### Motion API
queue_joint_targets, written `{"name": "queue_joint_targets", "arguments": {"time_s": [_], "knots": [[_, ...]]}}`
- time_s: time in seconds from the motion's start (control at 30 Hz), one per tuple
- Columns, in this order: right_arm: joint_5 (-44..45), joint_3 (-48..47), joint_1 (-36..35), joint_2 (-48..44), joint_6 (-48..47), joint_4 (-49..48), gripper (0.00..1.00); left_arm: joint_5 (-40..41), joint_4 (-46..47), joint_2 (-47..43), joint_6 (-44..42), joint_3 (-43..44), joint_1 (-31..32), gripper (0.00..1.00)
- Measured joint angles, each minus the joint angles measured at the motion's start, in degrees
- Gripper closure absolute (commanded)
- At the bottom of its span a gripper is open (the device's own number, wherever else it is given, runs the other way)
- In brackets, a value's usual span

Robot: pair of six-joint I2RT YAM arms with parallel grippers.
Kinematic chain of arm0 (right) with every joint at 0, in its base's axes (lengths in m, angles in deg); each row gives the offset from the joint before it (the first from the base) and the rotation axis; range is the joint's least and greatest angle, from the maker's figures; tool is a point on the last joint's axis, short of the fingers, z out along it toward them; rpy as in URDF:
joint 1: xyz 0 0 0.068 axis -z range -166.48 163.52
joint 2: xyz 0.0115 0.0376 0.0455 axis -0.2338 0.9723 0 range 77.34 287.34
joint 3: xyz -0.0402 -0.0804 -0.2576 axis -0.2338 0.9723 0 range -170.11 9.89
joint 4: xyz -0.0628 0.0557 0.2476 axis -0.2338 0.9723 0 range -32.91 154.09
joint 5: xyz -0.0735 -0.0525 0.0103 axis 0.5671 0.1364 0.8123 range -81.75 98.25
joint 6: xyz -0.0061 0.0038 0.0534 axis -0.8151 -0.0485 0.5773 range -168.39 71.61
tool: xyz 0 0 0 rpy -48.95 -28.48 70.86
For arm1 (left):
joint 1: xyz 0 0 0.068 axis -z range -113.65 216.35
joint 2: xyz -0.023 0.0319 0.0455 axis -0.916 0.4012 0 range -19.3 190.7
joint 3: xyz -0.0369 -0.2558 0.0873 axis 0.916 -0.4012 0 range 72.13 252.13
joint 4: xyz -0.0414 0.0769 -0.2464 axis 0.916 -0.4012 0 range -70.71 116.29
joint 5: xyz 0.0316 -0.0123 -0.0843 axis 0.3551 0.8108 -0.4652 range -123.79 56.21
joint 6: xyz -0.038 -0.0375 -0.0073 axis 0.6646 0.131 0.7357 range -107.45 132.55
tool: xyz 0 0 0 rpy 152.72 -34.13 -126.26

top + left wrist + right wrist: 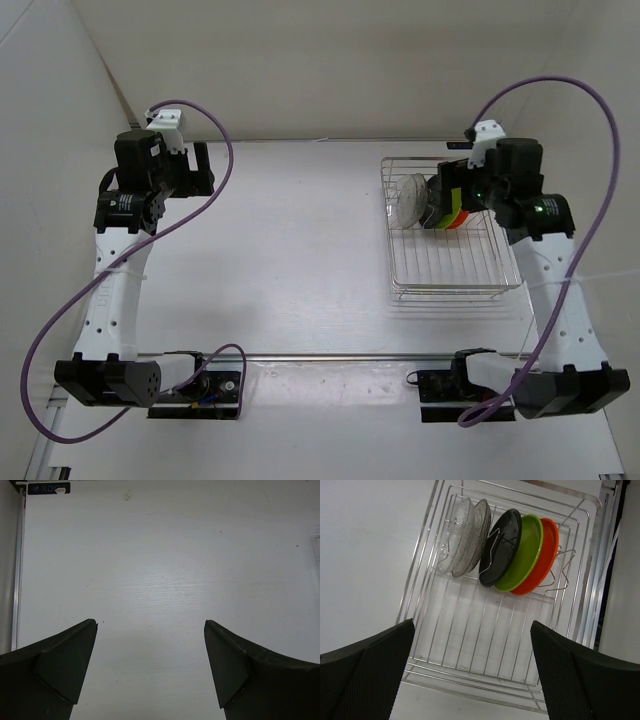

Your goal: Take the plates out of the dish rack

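The silver wire dish rack [450,292] sits on the right of the table. Five plates stand on edge in a row at its far end: two clear [465,537], then black [501,545], lime green [524,555] and orange [546,555]. In the top view the clear plates show, with the green [450,216] and orange ones partly under my right gripper [452,178]. That gripper hovers above the plates, open and empty. In its wrist view [472,624] the jaws frame the rack's bare bars [485,677]. My left gripper [203,165] is open and empty over the far left table [150,622].
White walls close in the table at the back and left. A metal rail [330,355] runs along the near edge between the arm bases. Purple cables loop from both arms. A small blue label [48,488] lies at the table's far left corner.
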Motion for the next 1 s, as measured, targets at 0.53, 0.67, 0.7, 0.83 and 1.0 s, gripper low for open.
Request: {"name": "queue_joint_targets", "arguments": {"time_s": [0.53, 0.67, 0.7, 0.83, 1.0], "knots": [[17.09, -6.14, -13.03, 24.28, -5.49, -3.30, 0.29, 2.12, -0.85, 0.26, -1.25, -0.07, 0.00, 0.00], [18.88, -6.80, -14.08, 27.69, -6.47, -4.79, 0.34, 2.62, -0.85, 0.26, -1.44, -0.92, 0.00, 0.00], [19.08, -6.91, -14.21, 28.30, -6.56, -5.03, 0.34, 2.75, -0.81, 0.26, -1.46, -1.44, 0.00, 0.00], [19.76, -8.02, -14.45, 30.95, -7.50, -6.05, 0.41, 3.06, -1.20, 0.24, -1.73, -2.38, 0.00, 0.00], [20.15, -10.01, -14.43, 34.32, -8.41, -6.95, 0.48, 3.43, -1.25, 0.20, -1.95, -3.21, 0.00, 0.00]]}}
